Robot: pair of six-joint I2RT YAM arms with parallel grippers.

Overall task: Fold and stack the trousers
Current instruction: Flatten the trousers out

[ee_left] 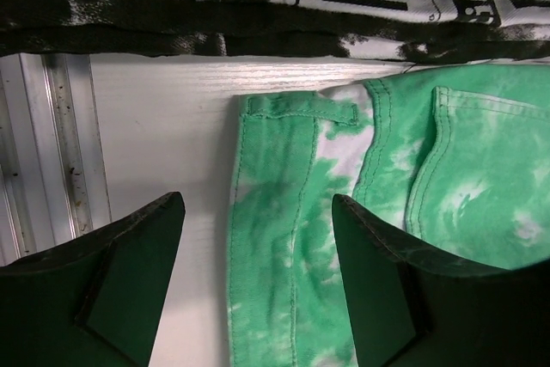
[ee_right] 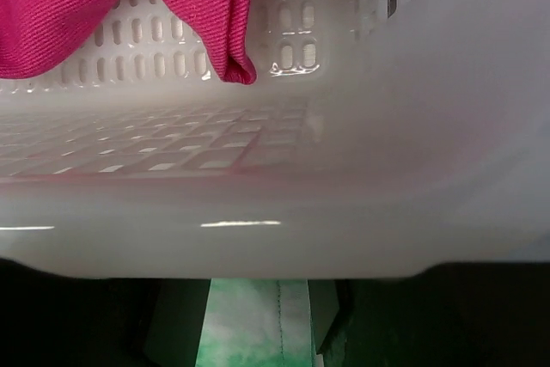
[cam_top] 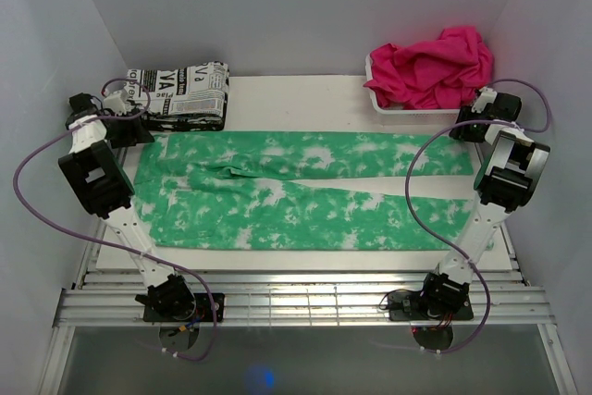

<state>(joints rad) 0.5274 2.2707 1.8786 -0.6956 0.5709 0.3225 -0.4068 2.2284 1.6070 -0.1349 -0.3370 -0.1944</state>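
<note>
The mint-green tie-dye trousers [cam_top: 305,191] lie spread flat on the white board, waist at the left and both legs running right. My left gripper [cam_top: 129,129] hangs over the waist's far left corner. In the left wrist view it [ee_left: 258,255] is open, its dark fingers [ee_left: 129,290] straddling the waistband edge [ee_left: 284,212] without pinching it. My right gripper [cam_top: 469,129] is at the far right leg end, close to the basket. In its wrist view the fingers stand apart [ee_right: 255,345] with a strip of green hem [ee_right: 245,320] between them.
A folded black-and-white newsprint cloth [cam_top: 180,94] [ee_left: 258,6] lies just behind the left gripper. A white perforated basket [cam_top: 384,106] [ee_right: 344,212] holding hot-pink cloth [cam_top: 430,67] [ee_right: 86,6] stands just behind the right gripper. White walls close in on both sides.
</note>
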